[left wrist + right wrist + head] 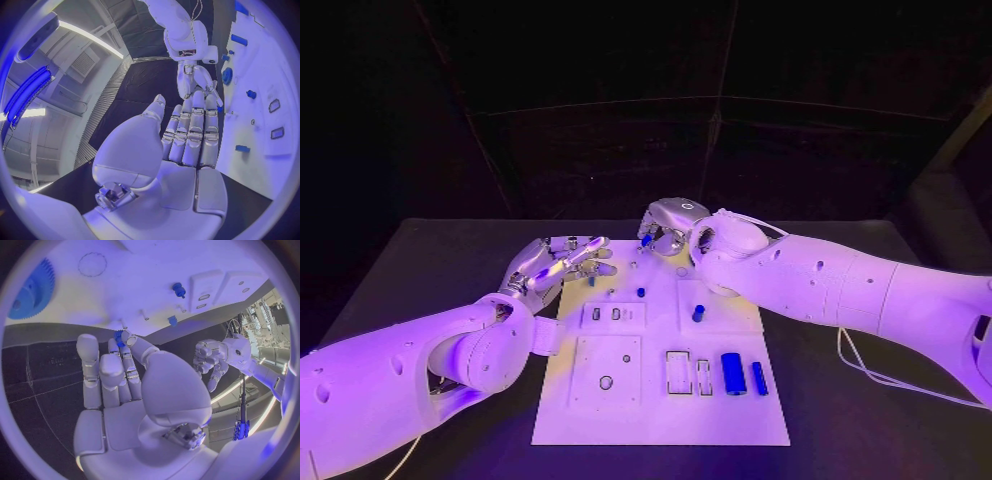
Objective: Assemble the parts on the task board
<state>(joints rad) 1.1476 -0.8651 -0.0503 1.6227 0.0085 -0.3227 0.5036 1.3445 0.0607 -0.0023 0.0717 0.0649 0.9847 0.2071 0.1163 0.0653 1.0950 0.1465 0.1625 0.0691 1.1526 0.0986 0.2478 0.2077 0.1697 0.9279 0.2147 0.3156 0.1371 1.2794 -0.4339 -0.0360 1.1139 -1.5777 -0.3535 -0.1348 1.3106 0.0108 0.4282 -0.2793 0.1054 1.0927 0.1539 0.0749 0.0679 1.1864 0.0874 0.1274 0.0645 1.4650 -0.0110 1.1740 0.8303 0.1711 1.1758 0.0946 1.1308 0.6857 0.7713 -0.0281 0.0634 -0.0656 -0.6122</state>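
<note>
Part (pixel 119 336) pinched in right hand (pixel 119 380) fingertips at board (pixel 661 400) far edge, gear (pixel 34 290) just beside; left hand (pixel 560 262) empty, fingers straight, at board's left edge.

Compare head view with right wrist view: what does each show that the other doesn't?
Head view, not right wrist: a thick blue cylinder beside a thin blue cylinder, lying at the task board's near right.
Right wrist, not head: a blue gear on the board.
Both: the board, the right robot hand pinching a small blue part, and the left robot hand holding nothing.
</note>
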